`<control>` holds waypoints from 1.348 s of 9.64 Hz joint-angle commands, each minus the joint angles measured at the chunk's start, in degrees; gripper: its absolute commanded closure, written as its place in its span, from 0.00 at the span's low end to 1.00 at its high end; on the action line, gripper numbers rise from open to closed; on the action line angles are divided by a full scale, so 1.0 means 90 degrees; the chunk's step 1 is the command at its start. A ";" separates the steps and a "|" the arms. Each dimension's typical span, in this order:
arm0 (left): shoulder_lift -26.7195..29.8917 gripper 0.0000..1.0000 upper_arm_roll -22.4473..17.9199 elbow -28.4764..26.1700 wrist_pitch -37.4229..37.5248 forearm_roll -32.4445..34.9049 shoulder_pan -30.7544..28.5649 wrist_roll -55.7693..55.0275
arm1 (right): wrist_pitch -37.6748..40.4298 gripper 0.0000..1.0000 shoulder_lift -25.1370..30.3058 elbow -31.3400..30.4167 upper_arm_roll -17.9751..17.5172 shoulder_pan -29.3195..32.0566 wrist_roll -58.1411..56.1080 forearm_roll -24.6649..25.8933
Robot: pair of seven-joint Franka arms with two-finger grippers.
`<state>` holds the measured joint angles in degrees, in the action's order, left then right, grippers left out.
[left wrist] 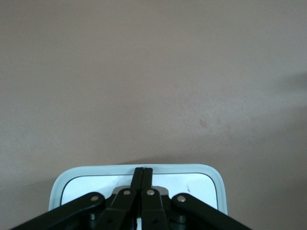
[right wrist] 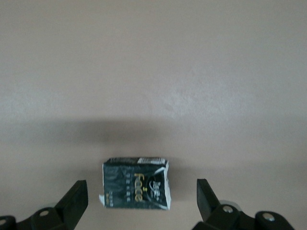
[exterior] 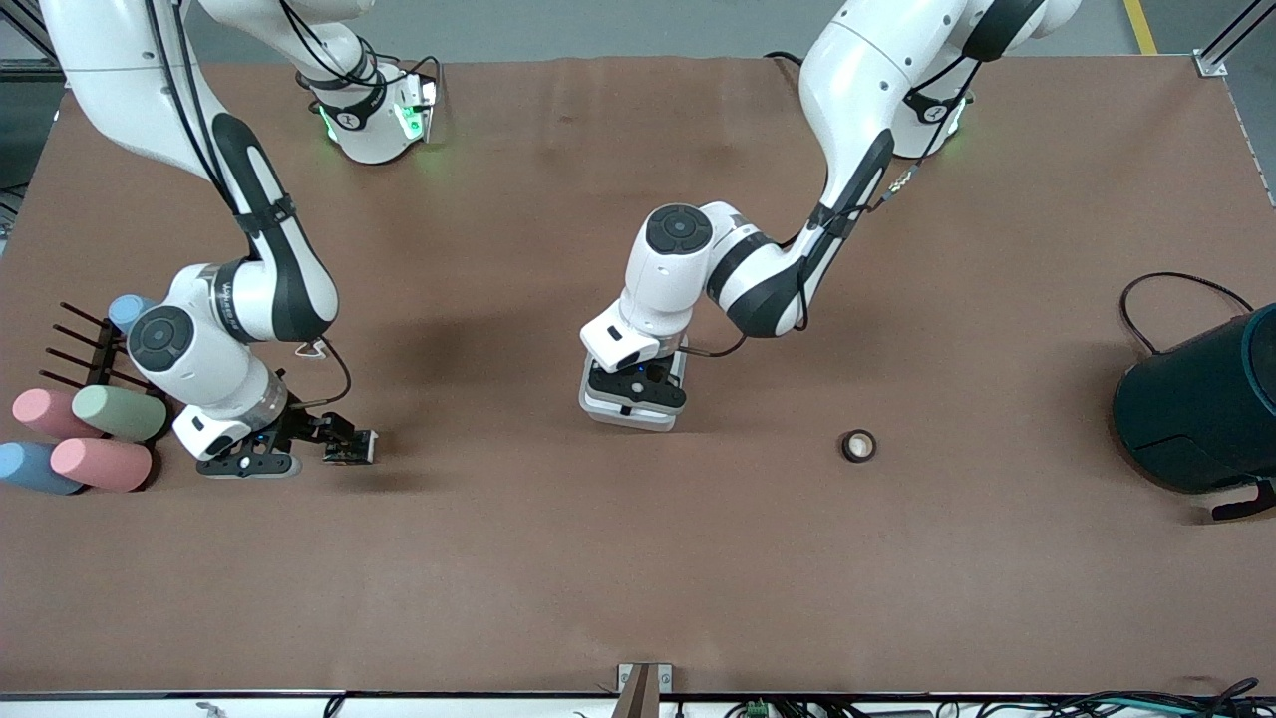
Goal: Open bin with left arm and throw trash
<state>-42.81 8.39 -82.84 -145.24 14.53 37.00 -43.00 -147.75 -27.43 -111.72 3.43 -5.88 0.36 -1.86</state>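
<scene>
The small white-grey bin (exterior: pixel 602 406) sits mid-table with its lid (left wrist: pixel 192 184) down. My left gripper (exterior: pixel 638 387) is right over the lid. It is shut and empty, with its fingertips (left wrist: pixel 143 173) by the lid's edge. The dark square packet (exterior: pixel 353 451) lies on the table toward the right arm's end. My right gripper (exterior: pixel 344 441) is open above it. In the right wrist view the packet (right wrist: pixel 135 189) lies between the spread fingers (right wrist: pixel 76 196), apart from both. The black-and-white roll (exterior: pixel 859 446) lies beside the bin, toward the left arm's end. A small white loop (exterior: pixel 314 348) lies by the right arm.
Several pastel cylinders (exterior: pixel 100 439) and a black rack (exterior: pixel 95 349) lie at the right arm's end. A big dark teal round bin (exterior: pixel 1196 409) with a cable stands at the left arm's end. Bare brown table lies nearer the front camera.
</scene>
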 commanded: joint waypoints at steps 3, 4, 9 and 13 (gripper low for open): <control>0.1101 1.00 0.0064 0.0122 0.2859 0.0046 -0.0019 0.0079 | -0.0874 0.00 -0.0632 -0.0105 0.0019 -0.0400 0.0720 -0.0057; 0.1317 1.00 0.0064 0.0132 0.3340 -0.0215 -0.0222 0.0641 | -0.1091 0.00 -0.0721 -0.0193 0.0019 -0.0382 0.0876 -0.0057; 0.1281 0.78 0.0064 -0.0267 0.3551 -0.0550 -0.2184 0.3018 | -0.0869 0.14 -0.0712 -0.0194 0.0068 -0.0343 0.0790 0.0050; 0.1125 0.00 0.0064 -0.1632 0.1788 -0.0550 -0.2830 0.3964 | -0.0693 0.84 -0.0712 -0.0184 0.0078 -0.0324 0.0790 0.0060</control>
<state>-33.80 8.66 -92.85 -124.32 10.06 12.61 -10.08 -155.04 -34.26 -112.26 4.12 -9.10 7.23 -1.85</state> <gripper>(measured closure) 0.414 0.533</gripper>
